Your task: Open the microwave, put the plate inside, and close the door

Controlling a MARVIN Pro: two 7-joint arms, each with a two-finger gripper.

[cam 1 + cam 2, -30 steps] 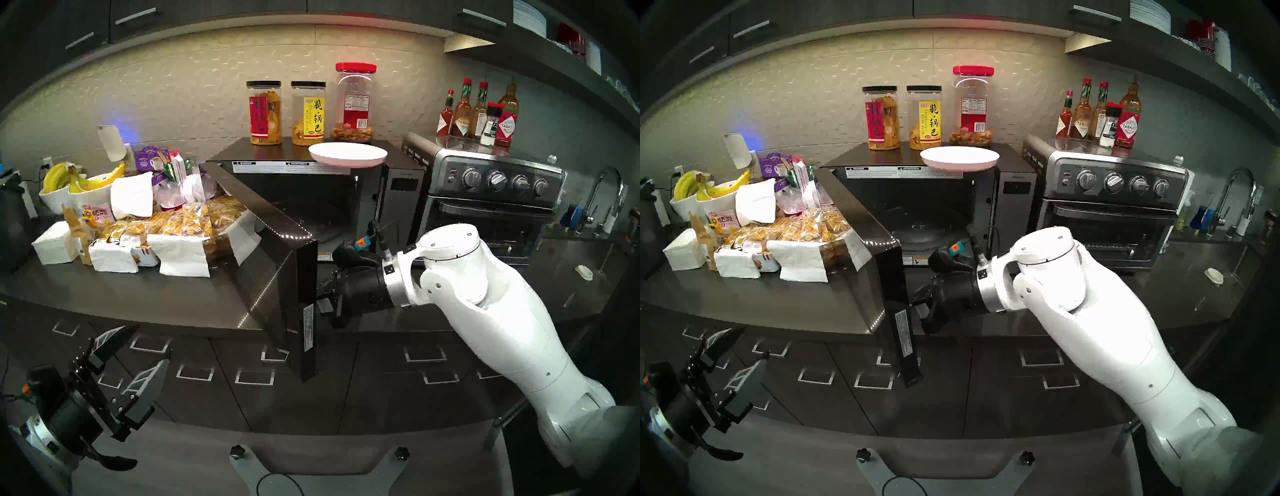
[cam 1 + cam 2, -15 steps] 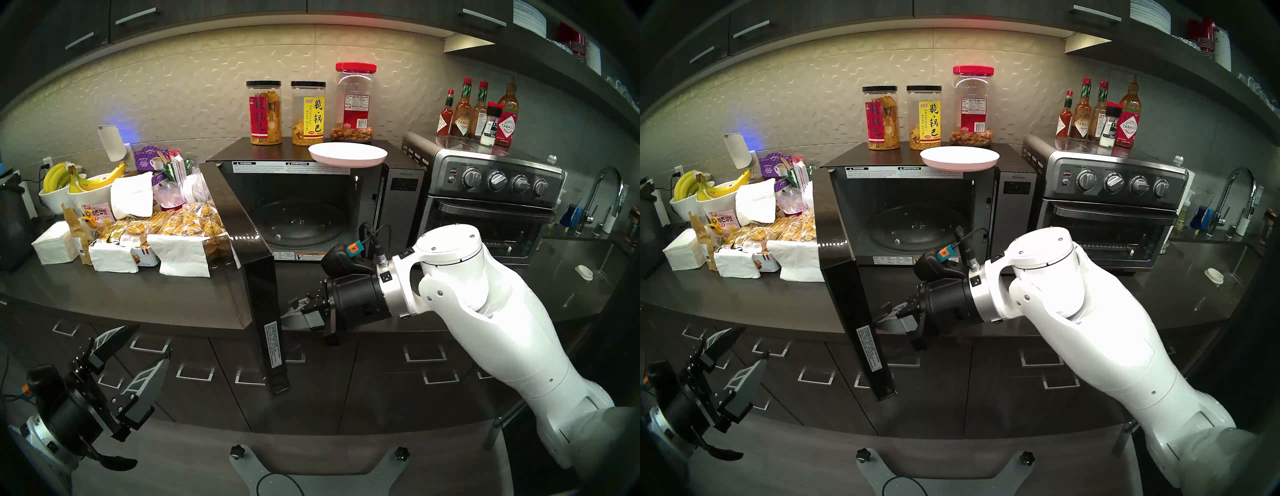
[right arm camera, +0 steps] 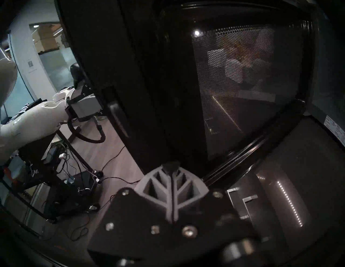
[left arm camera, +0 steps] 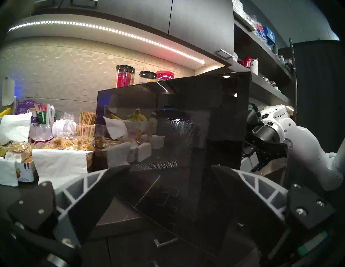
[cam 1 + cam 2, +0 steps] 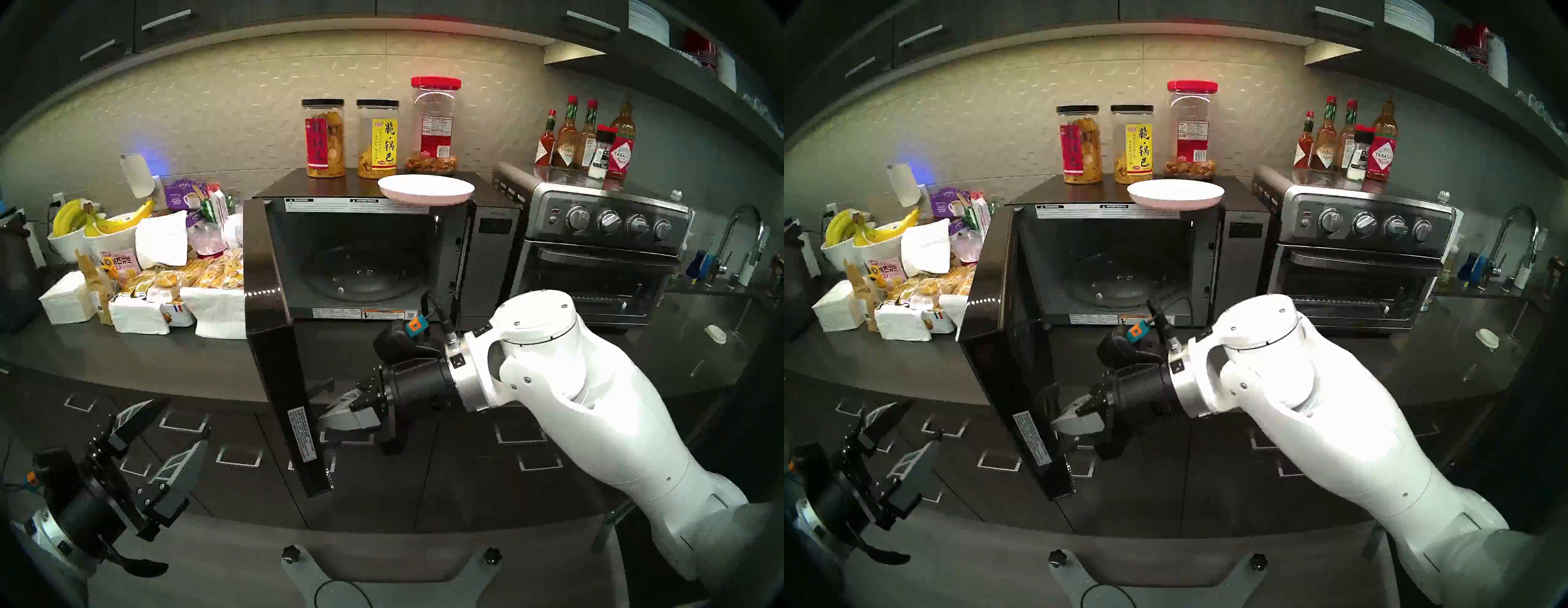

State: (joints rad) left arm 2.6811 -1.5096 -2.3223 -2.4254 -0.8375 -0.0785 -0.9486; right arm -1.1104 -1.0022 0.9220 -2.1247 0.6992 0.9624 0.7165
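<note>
The black microwave (image 5: pixel 488 250) stands open, its glass turntable (image 5: pixel 365 276) bare. The door (image 5: pixel 278 361) is swung out to the left, not yet at a right angle; its outer glass fills the left wrist view (image 4: pixel 177 121). The white plate (image 5: pixel 425 190) lies on the microwave's top, overhanging the front edge. My right gripper (image 5: pixel 329 418) is shut and empty, its tips against the door's inner face near the lower free edge, as the right wrist view (image 3: pixel 172 166) shows. My left gripper (image 5: pixel 169 426) is open and empty, low at the left, in front of the drawers.
Three snack jars (image 5: pixel 377 138) stand behind the plate. A steel toaster oven (image 5: pixel 602 254) with sauce bottles (image 5: pixel 585 136) on it is right of the microwave. Snack packs (image 5: pixel 203 276) and bowls of bananas (image 5: pixel 102 225) crowd the counter to the left. A faucet (image 5: pixel 742 237) is at far right.
The door has swung wider open to the left. My right gripper has moved left and towards me, staying against the door's inner side. My left arm has not moved.
</note>
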